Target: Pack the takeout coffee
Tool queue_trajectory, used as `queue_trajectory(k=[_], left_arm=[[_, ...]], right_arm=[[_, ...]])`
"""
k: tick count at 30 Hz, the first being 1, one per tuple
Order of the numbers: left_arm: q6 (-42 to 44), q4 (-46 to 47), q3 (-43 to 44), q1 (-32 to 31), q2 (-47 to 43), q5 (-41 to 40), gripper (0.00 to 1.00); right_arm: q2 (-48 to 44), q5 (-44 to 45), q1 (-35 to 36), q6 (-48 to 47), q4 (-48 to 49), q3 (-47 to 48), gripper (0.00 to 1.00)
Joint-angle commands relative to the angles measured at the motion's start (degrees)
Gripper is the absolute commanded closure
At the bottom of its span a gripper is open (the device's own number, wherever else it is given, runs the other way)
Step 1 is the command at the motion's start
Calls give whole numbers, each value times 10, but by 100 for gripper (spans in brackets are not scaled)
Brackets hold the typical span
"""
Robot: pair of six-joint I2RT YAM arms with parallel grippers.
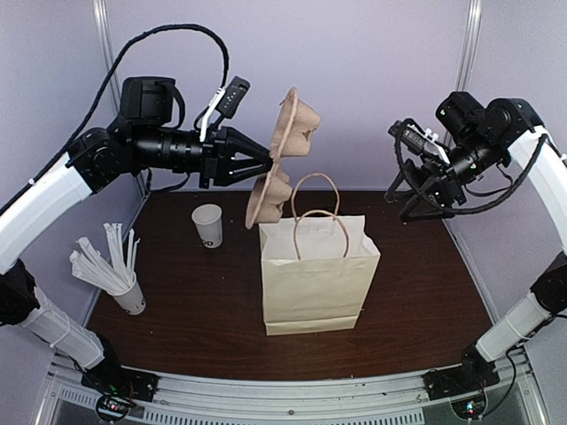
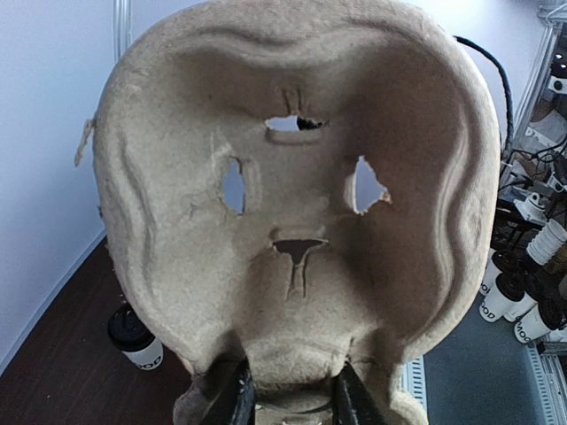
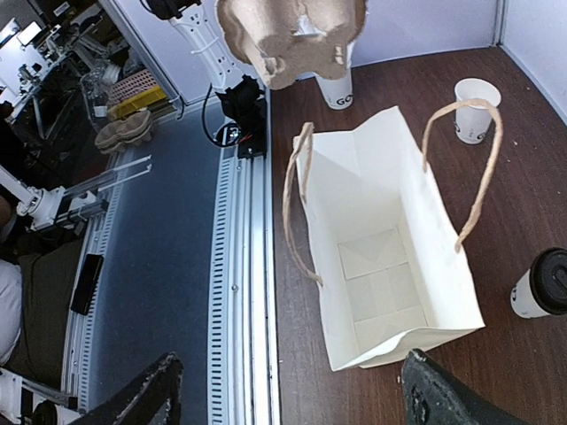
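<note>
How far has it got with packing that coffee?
Early days. Done: the paper bag stands open, with nothing inside. In hand: the left gripper holds the brown cup carrier in the air near the bag. To do: the lidded coffee sits on the table beside the bag, untouched; the right gripper is open and empty.

1. A robotics lab cell: pale lilac partition panels point(image 1: 354, 88) on silver aluminium posts point(image 1: 472, 35) are enclosing the dark brown wooden tabletop point(image 1: 425, 283).
2. Ribbed aluminium rails point(image 3: 244, 310) are edging it; cluttered workbenches point(image 3: 44, 62) are standing beyond on grey-blue floor point(image 3: 159, 283).
</note>
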Motion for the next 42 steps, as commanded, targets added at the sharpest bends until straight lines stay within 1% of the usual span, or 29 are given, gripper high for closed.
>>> queue_trajectory(k=[1,4,6,13,19,24,26,32,36,42], left_arm=[[-20,72,33,-13,37,46,78],[-36,95,37,-13,61,61,78],[-47,106,39,-14,76,68,78],[-77,135,36,-15,101,86,78],[-85,143,35,-15,111,83,78],[-87,143,32,-15,120,84,78],[-88,144,28,-15,126,87,78],[-82,122,27,-18,141,98,78],[-63,112,15,-34,136,101,78],[-6,35,27,-54,145,62,79]], right_arm=[[-26,-49,22,-40,-8,-56,16],[-41,21,86,-12,40,-95,16],[-45,54,115,13,76,-117,17],[-44,109,196,39,145,-116,17],[-44,178,269,19,165,-144,16],[-48,208,330,-16,148,-167,16],[-50,214,341,-24,141,-168,16],[-49,212,344,-36,129,-158,16],[-44,224,345,-34,133,-157,16],[-42,229,345,-37,121,-144,16]])
